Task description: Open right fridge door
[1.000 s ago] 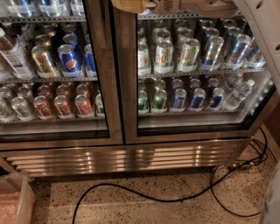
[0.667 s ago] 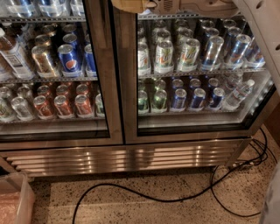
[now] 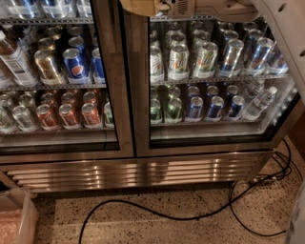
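Right door: the tall right fridge door [image 3: 212,90], clear glass in a wide brushed steel frame with black inner trim, spreads below and to the right of the gripper.
Door edges: its left upright meets the matching left glass door [image 3: 116,95] at a narrow seam straight below the gripper; both bottom rails run in one line.
Gripper: the tan-tipped gripper [image 3: 143,5] sits at the top edge, over that left upright.
Gripper state: cannot tell.
Right shelves: silver-green and silver-blue cans above; green and blue cans and one clear bottle [image 3: 259,102] below.
Left shelves: blue Pepsi, gold and red cans.
Fridge: the wide steel fridge [image 3: 138,172] ends in a slatted base grille.
Floor room: speckled floor [image 3: 200,231], crossed by a black cable [image 3: 157,213]; a clear plastic bin [image 3: 16,217] far lower left.
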`<state>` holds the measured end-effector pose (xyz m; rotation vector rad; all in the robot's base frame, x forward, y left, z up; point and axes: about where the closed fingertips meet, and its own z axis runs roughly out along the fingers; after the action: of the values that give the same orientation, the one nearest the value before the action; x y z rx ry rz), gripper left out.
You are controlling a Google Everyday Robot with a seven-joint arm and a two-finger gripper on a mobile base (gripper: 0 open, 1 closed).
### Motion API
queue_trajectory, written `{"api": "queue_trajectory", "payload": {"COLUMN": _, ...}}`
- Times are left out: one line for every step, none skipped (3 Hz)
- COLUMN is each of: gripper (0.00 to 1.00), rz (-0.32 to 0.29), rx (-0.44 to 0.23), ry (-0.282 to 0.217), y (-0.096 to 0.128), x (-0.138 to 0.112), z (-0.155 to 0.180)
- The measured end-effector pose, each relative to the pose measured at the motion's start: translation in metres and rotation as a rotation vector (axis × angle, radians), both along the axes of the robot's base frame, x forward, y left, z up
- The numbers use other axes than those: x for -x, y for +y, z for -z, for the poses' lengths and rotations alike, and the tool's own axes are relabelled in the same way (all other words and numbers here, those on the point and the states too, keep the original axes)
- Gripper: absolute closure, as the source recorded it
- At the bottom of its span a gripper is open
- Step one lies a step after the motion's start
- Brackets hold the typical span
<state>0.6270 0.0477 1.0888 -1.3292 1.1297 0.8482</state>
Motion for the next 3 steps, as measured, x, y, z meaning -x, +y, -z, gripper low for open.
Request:
{"api": "queue_trajectory", "payload": {"gripper": 1.0, "rz": 0.0, "rx": -0.003, "ry": 0.01, "y": 0.0, "x": 0.0007, "z": 0.0016}}
{"api": "queue_trajectory", "payload": {"gripper": 1.0, "rz": 0.001, "rx": -0.004, "ry": 0.015, "y": -0.0003, "x": 0.0006, "z": 0.0026}}
{"api": "queue_trajectory", "payload": {"gripper": 0.81, "rz": 0.001, "rx": -0.004, "ry": 0.015, "y": -0.0002, "x": 0.0006, "z": 0.0026}}
